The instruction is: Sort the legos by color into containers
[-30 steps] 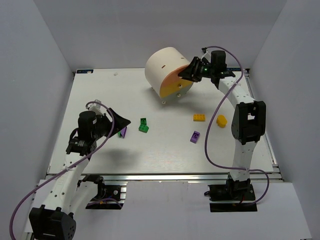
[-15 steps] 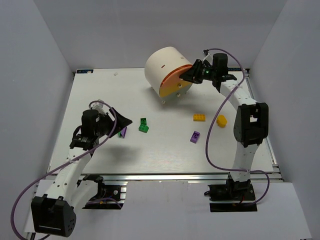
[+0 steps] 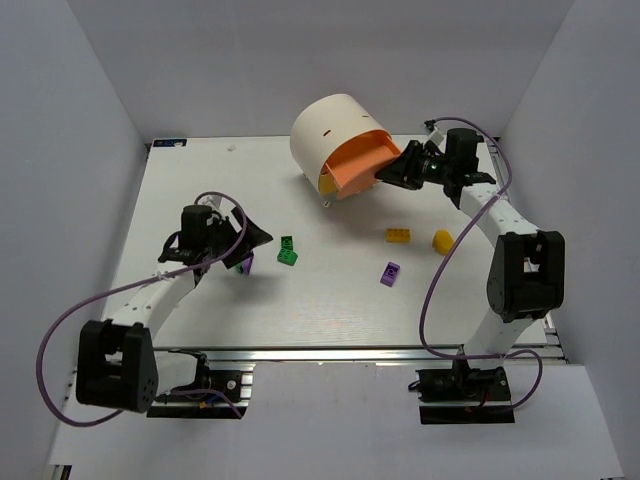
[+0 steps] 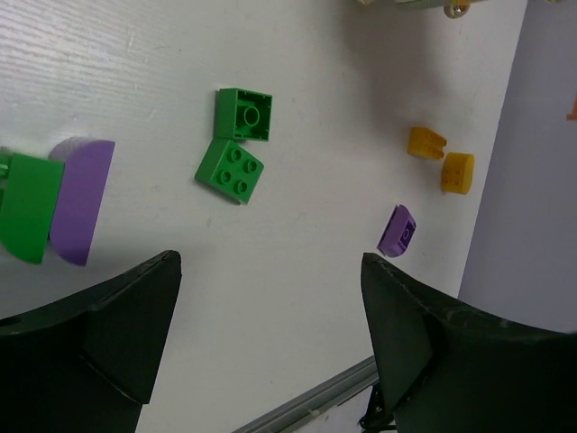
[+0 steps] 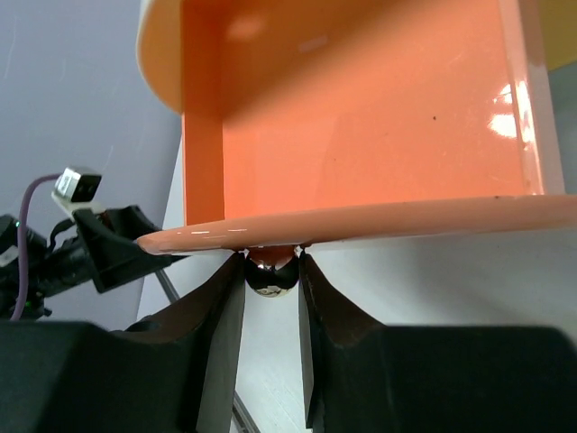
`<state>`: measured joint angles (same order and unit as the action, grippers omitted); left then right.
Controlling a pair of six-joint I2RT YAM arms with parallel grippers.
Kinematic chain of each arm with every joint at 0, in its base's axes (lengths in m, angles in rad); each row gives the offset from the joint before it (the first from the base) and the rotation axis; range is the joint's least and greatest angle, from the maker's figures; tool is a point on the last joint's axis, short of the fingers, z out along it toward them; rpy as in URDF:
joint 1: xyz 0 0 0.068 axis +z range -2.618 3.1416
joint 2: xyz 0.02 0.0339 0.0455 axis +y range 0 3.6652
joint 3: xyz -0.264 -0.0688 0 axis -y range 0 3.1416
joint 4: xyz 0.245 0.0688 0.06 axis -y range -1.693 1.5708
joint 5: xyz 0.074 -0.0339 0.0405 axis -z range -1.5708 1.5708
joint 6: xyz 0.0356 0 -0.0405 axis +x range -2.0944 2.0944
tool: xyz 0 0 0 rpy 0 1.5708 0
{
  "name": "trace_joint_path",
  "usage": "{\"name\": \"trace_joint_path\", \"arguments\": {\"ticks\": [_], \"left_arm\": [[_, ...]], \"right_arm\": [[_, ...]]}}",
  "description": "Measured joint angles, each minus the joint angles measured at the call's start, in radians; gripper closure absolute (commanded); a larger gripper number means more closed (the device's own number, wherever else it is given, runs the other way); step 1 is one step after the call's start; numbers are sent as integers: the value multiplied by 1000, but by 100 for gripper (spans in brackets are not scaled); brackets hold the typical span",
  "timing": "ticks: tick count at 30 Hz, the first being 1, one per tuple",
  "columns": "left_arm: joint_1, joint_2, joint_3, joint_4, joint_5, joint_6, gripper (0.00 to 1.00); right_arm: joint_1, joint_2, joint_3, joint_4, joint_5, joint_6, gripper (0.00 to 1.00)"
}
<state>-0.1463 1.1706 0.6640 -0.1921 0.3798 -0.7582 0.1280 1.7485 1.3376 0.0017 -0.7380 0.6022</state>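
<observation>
The white drum (image 3: 325,128) lies at the back of the table. Its orange drawer (image 3: 360,160) is pulled out to the right. My right gripper (image 3: 402,172) is shut on the drawer's metal knob (image 5: 270,276); the right wrist view shows the drawer (image 5: 361,117) with nothing in it. My left gripper (image 3: 256,240) is open and holds nothing, just above a purple and green lego pair (image 3: 243,264). Two green legos (image 3: 287,250) lie right of it. Two yellow legos (image 3: 442,241) and a purple lego (image 3: 390,273) lie at the right.
In the left wrist view my open gripper (image 4: 269,271) hangs over bare table, with the green legos (image 4: 233,170), the purple rounded lego (image 4: 83,198) and the small purple lego (image 4: 397,231) ahead. White walls enclose the table (image 3: 200,190) on three sides.
My right gripper has pulled the orange drawer out of the drum, to the right. My left arm has moved forward and right, toward the green legos.
</observation>
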Motion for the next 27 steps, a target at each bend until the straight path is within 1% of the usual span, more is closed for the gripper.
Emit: {"name": "trace_joint_path", "arguments": {"ticks": [1,2,3,5,7,10,13,16,18,27], "left_arm": [[0,30,13,8,0,2,9],[-2,59,27,12,0,3,9],[-4,90,45,13,-1,7,9],[-14,155,95,3,-10,18,9],[-30,222,161,-18,-21,35,9],[-64,332,282,-66,-61,67,9],[-106,428,393,-124,-114,102,14],[-152,502,483,-202,-187,134,19],[-184,544,527,-244,-232,151,22],[-311,673,645,-385,-442,193,22]], "right_arm": [[-3,-6,-8,1,-2,-3,61],[-4,-7,-11,1,-5,-6,45],[-6,-8,-12,-2,-5,-9,38],[-10,-8,-16,-10,-5,-23,28],[-14,-8,-24,-18,-6,-40,26],[-19,-8,-27,-39,-7,-67,24],[-23,-16,-40,-50,-6,-104,24],[-24,-52,-87,-67,-6,-146,23],[-24,-81,-111,-82,-6,-177,23],[-43,-232,-213,-118,-5,-321,24]]}}
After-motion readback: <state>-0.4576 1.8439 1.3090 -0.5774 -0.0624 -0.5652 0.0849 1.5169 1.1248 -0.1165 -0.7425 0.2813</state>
